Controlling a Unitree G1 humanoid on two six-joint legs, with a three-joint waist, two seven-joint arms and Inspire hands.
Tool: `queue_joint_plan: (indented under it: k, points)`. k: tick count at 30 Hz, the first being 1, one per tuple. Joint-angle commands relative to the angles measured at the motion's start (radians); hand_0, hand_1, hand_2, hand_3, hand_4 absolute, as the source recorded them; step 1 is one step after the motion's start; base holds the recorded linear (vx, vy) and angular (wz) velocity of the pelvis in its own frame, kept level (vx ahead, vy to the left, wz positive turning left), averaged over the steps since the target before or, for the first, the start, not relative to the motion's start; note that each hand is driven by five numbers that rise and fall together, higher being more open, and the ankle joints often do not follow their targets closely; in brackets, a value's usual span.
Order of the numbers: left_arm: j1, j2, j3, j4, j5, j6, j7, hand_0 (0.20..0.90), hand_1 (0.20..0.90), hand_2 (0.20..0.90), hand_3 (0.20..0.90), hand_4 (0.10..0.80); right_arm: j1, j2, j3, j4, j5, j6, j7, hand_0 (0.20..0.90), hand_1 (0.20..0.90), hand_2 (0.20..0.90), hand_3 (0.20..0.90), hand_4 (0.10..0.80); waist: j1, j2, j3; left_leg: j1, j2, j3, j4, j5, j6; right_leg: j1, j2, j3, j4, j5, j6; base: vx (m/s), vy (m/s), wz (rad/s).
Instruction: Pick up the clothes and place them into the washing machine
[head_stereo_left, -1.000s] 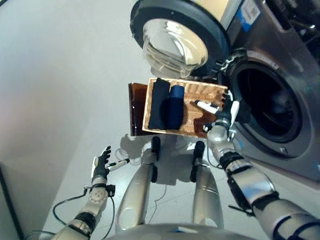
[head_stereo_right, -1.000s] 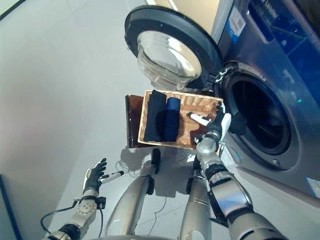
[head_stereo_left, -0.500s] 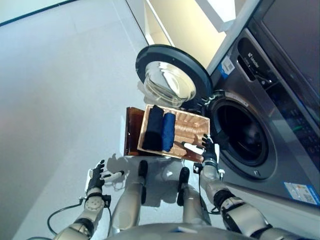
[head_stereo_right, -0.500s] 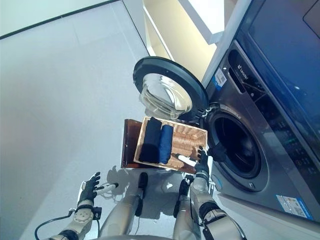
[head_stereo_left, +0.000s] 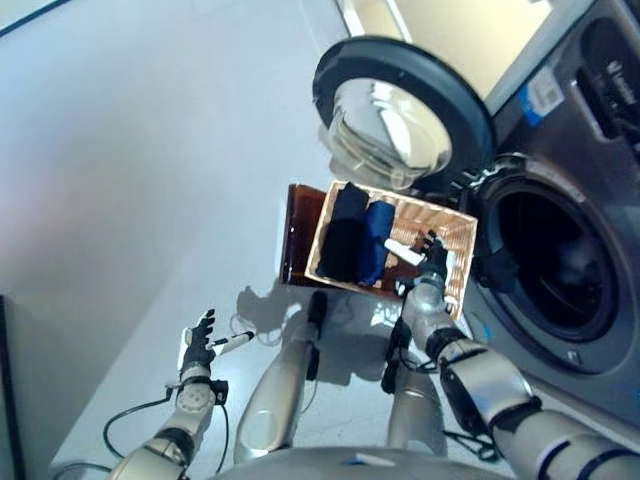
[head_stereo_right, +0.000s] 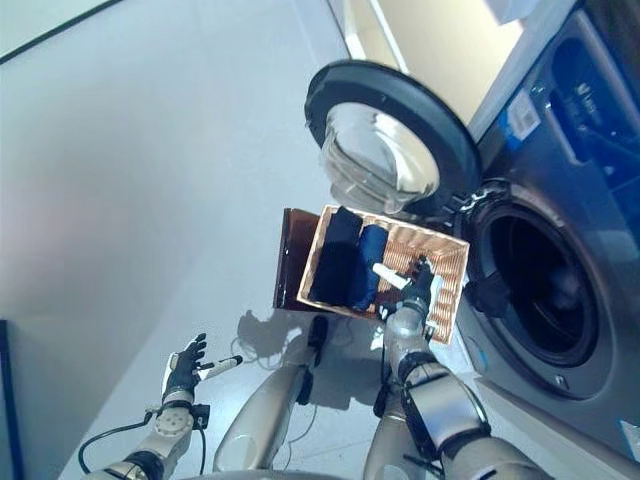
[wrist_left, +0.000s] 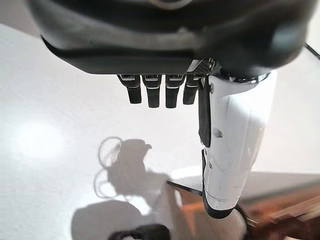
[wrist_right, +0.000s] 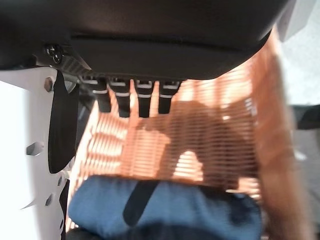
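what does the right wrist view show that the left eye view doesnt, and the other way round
Only the right wrist view shows the right hand's straight fingers from close up, above the basket's woven floor.

Only the left eye view shows the washing machine with its open door, the black folded garment, the brown stand under the basket, and the left hand open low over the floor.

Both show the wicker basket, the blue garment in it and the right hand over the basket.

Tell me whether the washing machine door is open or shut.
Open. The round door is swung wide, away from the washing machine, and the dark drum opening is exposed beside the wicker basket.
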Motion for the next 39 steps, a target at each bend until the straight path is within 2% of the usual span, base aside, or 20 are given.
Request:
queue_joint_plan:
  k: [1, 9, 10, 11, 12, 13, 17, 18, 22, 27, 28, 29, 31, 32, 39]
  points:
    - [-0.020, 0.065, 0.012, -0.029, -0.027, -0.033, 0.047, 0.900, 0.900, 0.900, 0.900, 0.800, -0.080, -0.070, -0.026, -0.014, 0.026, -0.057, -0.052, 0.900, 0.900, 0.900, 0.900, 0.800, 0.025, -0.011, 0.034, -0.083, -0.041, 0.028, 0.093, -0.063, -0.048, 0.014, -0.025, 0.001, 0.000, -0.003, -0.010, 0.022, 0.051, 0.18]
    - [-0.023, 0.070, -0.006, -0.104, -0.027, -0.045, 0.060, 0.900, 0.900, 0.900, 0.900, 0.800, -0.184, -0.123, -0.039, 0.044, 0.049, -0.057, -0.083, 0.900, 0.900, 0.900, 0.900, 0.800, 0.053, 0.012, 0.060, -0.162, -0.053, 0.023, 0.125, -0.074, -0.052, -0.050, -0.035, -0.010, 0.048, -0.030, -0.016, 0.043, 0.033, 0.14]
    - [-0.017, 0.070, -0.007, -0.106, -0.028, -0.049, 0.063, 0.900, 0.900, 0.900, 0.900, 0.800, -0.201, -0.127, -0.036, 0.048, 0.048, -0.056, -0.087, 0.900, 0.900, 0.900, 0.900, 0.800, 0.056, 0.012, 0.056, -0.160, -0.055, 0.016, 0.135, -0.109, -0.056, -0.047, -0.035, -0.003, 0.059, -0.062, -0.009, 0.129, -0.001, 0.05]
    - [-0.018, 0.070, -0.009, -0.109, -0.027, -0.048, 0.064, 0.900, 0.900, 0.900, 0.900, 0.800, -0.209, -0.129, -0.035, 0.050, 0.048, -0.057, -0.091, 0.900, 0.900, 0.900, 0.900, 0.800, 0.057, 0.014, 0.057, -0.169, -0.057, 0.016, 0.143, -0.111, -0.056, -0.056, -0.037, -0.004, 0.068, -0.065, -0.009, 0.035, 0.026, 0.08]
    - [-0.020, 0.069, -0.012, -0.107, -0.026, -0.046, 0.064, 0.900, 0.900, 0.900, 0.900, 0.800, -0.212, -0.130, -0.034, 0.056, 0.050, -0.057, -0.089, 0.900, 0.900, 0.900, 0.900, 0.800, 0.059, 0.020, 0.063, -0.185, -0.059, 0.020, 0.145, -0.084, -0.051, -0.072, -0.039, -0.011, 0.071, -0.041, -0.016, 0.039, 0.037, 0.18]
    - [-0.022, 0.065, -0.016, -0.097, -0.025, -0.045, 0.068, 0.900, 0.900, 0.900, 0.900, 0.800, -0.217, -0.123, -0.032, 0.063, 0.050, -0.058, -0.090, 0.900, 0.900, 0.900, 0.900, 0.800, 0.059, 0.018, 0.057, -0.185, -0.063, 0.015, 0.166, -0.124, -0.055, -0.073, -0.039, -0.002, 0.095, -0.074, -0.008, 0.036, 0.043, 0.25]
    - [-0.036, 0.065, -0.014, -0.092, -0.030, -0.044, 0.074, 0.900, 0.900, 0.900, 0.900, 0.800, -0.226, -0.108, -0.026, 0.056, 0.051, -0.062, -0.095, 0.900, 0.900, 0.900, 0.900, 0.800, 0.056, 0.017, 0.056, -0.224, -0.065, 0.020, 0.235, -0.151, -0.053, -0.113, -0.036, 0.016, 0.170, -0.104, -0.013, 0.039, 0.027, 0.26]
    - [-0.044, 0.063, -0.013, -0.085, -0.030, -0.039, 0.077, 0.900, 0.900, 0.900, 0.900, 0.800, -0.225, -0.097, -0.020, 0.059, 0.050, -0.066, -0.093, 0.900, 0.900, 0.900, 0.900, 0.800, 0.055, 0.017, 0.055, -0.249, -0.072, 0.018, 0.311, -0.187, -0.046, -0.145, -0.027, 0.031, 0.249, -0.140, -0.022, -0.007, 0.049, 0.15]
    - [-0.044, 0.057, 0.000, -0.095, -0.024, -0.038, 0.082, 0.900, 0.900, 0.900, 0.900, 0.800, -0.231, -0.086, -0.004, 0.075, 0.038, -0.068, -0.091, 0.900, 0.900, 0.900, 0.900, 0.800, 0.058, 0.026, 0.052, -0.285, -0.072, 0.020, 0.457, -0.257, -0.033, -0.194, -0.023, 0.051, 0.404, -0.212, -0.034, 0.005, 0.051, 0.04]
    - [-0.029, 0.061, 0.011, -0.135, -0.002, -0.040, 0.080, 0.900, 0.900, 0.900, 0.900, 0.800, -0.234, -0.099, -0.009, 0.116, 0.032, -0.062, -0.097, 0.900, 0.900, 0.900, 0.900, 0.800, 0.061, 0.044, 0.051, -0.293, -0.081, 0.008, 0.549, -0.313, -0.021, -0.198, -0.035, 0.054, 0.512, -0.284, -0.040, 0.011, -0.007, 0.03]
    - [-0.024, 0.063, 0.011, -0.153, 0.004, -0.040, 0.079, 0.900, 0.900, 0.900, 0.900, 0.800, -0.233, -0.105, -0.016, 0.125, 0.036, -0.061, -0.096, 0.859, 0.859, 0.859, 0.859, 0.771, 0.064, 0.050, 0.051, -0.292, -0.084, 0.008, 0.561, -0.320, -0.020, -0.194, -0.039, 0.050, 0.525, -0.294, -0.043, 0.021, -0.031, 0.15]
    - [-0.020, 0.066, 0.009, -0.162, 0.011, -0.040, 0.079, 0.900, 0.900, 0.900, 0.900, 0.800, -0.238, -0.113, -0.020, 0.133, 0.040, -0.060, -0.096, 0.601, 0.601, 0.601, 0.601, 0.586, 0.068, 0.055, 0.051, -0.292, -0.089, 0.005, 0.565, -0.324, -0.020, -0.193, -0.043, 0.047, 0.534, -0.298, -0.043, 0.004, -0.023, 0.23]
    - [-0.012, 0.073, 0.009, -0.176, 0.020, -0.042, 0.080, 0.900, 0.900, 0.900, 0.900, 0.800, -0.251, -0.125, -0.020, 0.150, 0.041, -0.059, -0.104, 0.310, 0.310, 0.310, 0.310, 0.378, 0.076, 0.064, 0.046, -0.304, -0.096, 0.003, 0.572, -0.325, -0.021, -0.197, -0.053, 0.040, 0.544, -0.307, -0.044, -0.005, -0.025, 0.31]
    - [-0.008, 0.074, 0.007, -0.179, 0.028, -0.040, 0.081, 0.900, 0.900, 0.900, 0.900, 0.800, -0.256, -0.130, -0.023, 0.162, 0.043, -0.058, -0.108, 0.200, 0.200, 0.200, 0.200, 0.300, 0.079, 0.069, 0.042, -0.308, -0.099, 0.001, 0.571, -0.324, -0.022, -0.197, -0.055, 0.037, 0.543, -0.311, -0.044, -0.003, -0.013, 0.28]
    - [0.018, 0.075, 0.003, -0.191, 0.042, -0.034, 0.082, 0.900, 0.900, 0.900, 0.900, 0.800, -0.279, -0.164, -0.058, 0.205, 0.090, -0.053, -0.117, 0.200, 0.200, 0.200, 0.200, 0.300, 0.093, 0.086, 0.018, -0.317, -0.108, -0.007, 0.545, -0.306, -0.021, -0.207, -0.062, 0.032, 0.534, -0.311, -0.044, 0.006, -0.001, 0.12]
